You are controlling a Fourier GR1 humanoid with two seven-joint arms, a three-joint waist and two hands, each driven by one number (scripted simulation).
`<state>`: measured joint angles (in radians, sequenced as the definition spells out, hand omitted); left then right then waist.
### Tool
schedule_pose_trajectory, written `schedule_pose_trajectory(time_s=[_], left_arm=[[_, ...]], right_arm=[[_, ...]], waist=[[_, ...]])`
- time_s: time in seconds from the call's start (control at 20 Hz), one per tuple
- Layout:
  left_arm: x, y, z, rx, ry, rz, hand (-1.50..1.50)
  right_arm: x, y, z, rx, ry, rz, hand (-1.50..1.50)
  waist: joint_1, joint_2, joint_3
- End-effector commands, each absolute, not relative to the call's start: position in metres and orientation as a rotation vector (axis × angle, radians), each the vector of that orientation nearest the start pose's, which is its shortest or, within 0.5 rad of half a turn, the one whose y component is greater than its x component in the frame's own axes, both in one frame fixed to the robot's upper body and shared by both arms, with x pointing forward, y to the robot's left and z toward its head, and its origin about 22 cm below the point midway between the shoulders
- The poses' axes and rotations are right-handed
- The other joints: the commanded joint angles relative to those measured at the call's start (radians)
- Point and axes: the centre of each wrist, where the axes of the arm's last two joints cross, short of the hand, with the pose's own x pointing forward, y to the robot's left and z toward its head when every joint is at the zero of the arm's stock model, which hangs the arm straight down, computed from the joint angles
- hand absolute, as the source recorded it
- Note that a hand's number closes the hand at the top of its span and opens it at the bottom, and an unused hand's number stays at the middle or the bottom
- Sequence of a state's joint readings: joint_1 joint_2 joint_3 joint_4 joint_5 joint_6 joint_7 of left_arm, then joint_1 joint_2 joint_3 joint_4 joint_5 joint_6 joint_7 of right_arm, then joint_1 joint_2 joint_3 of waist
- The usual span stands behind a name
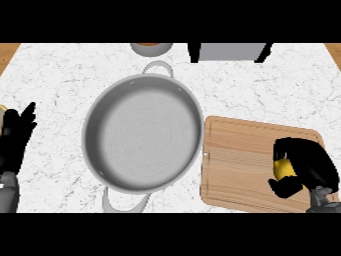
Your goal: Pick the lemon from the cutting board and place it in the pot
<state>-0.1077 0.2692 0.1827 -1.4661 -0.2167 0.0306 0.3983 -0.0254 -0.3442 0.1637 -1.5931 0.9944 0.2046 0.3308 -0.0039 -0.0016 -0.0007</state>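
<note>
My right hand (306,167) was curled round the lemon (283,169) over the cutting board (239,160), with the pot (143,134) just beside to its left, nearer my idle, open left hand (10,142).

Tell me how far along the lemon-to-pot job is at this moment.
Done: the right hand has curled round the lemon, over the cutting board's right side. In hand: the grasp itself; whether the lemon has left the board cannot be told. Left: carrying it left to the pot, which holds nothing, and releasing it. The left hand rests open at the view's left edge.
</note>
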Motion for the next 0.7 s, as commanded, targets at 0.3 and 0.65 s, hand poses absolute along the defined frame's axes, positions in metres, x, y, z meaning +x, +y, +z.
schedule_pose_trajectory(time_s=[0.3, 0.65], left_arm=[[0.257, 0.322, 0.026, 0.516, -1.163, -0.104, 0.0], [0.258, 0.346, 0.033, 0.531, -1.142, -0.093, 0.0]], right_arm=[[0.205, -0.282, 0.091, -1.153, -1.15, 1.105, 1.5], [0.175, -0.261, 0.148, -1.187, -1.577, 0.887, 1.5]], waist=[[-0.007, -0.002, 0.0], [-0.015, -0.005, 0.001]])
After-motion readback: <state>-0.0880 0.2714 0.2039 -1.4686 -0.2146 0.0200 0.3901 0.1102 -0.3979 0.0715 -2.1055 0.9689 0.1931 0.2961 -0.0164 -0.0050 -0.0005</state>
